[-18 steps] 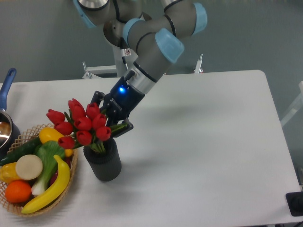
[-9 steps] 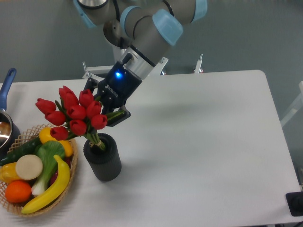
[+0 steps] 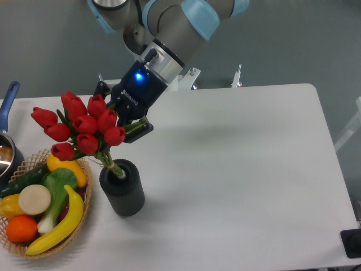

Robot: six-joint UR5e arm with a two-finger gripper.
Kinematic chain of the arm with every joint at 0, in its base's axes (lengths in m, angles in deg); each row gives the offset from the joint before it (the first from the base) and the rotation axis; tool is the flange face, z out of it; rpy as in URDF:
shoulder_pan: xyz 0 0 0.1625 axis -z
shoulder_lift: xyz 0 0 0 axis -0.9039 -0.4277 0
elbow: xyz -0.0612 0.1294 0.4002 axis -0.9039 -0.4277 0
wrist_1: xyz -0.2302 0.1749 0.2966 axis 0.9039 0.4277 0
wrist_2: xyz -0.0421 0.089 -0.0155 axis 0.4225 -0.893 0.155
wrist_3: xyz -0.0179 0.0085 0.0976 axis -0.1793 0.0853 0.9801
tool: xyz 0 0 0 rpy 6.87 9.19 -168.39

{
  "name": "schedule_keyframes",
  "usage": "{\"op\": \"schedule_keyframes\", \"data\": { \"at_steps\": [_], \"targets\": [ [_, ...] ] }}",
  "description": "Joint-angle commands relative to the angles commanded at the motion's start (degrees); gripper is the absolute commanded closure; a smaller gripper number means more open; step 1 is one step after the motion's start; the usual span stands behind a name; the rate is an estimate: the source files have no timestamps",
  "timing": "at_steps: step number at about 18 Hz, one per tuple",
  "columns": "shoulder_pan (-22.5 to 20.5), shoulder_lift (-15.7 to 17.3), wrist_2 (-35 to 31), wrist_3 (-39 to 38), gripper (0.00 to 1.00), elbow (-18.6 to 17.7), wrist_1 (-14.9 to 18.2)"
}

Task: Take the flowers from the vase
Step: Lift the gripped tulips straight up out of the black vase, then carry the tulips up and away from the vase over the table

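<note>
Closed on the flowers (image 3: pixel 82 126): the black fingers (image 3: pixel 137 127) of the gripper (image 3: pixel 121 119) pinched the green leaves just under the buds on the right side of the bunch, one finger showing below the blooms, the other mostly hidden behind them. Glowed with a small blue light on the black gripper body, which ran up and right into the grey wrist and pale blue joints of the arm (image 3: pixel 175 25).

Looked like a tight cluster of about nine red tulip buds, tilted up and to the left, with green leaves between them and short pale green stems gathered into one narrow bundle below. Reached with that stem bundle down to the mouth of the vase (image 3: pixel 122 188), the tips at or just inside the rim; could not tell whether fully clear. Stood upright on the white table (image 3: pixel 242 169), that short dark grey cylinder, directly beneath the bunch.

Sat just left of the vase, a wicker basket (image 3: pixel 84 210) at the table's left edge, holding a yellow banana (image 3: pixel 61 224), an orange (image 3: pixel 22 228), a leafy green vegetable with a white stalk (image 3: pixel 55 195), a dark green cucumber (image 3: pixel 22 179), a yellow pepper-like piece (image 3: pixel 66 167) and a round pale slice (image 3: pixel 35 199). Partly cut off at the far left, a blue-handled pot (image 3: pixel 7 121).
</note>
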Motion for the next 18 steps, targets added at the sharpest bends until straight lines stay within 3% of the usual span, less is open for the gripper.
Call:
{"op": "schedule_keyframes", "data": {
  "at_steps": [9,18],
  "targets": [
    [0.4,0.7,0.2,-6.2,0.51,4.0,0.0],
    [-0.4,0.8,0.2,-7.6,0.51,5.5,0.0]
  ]
}}
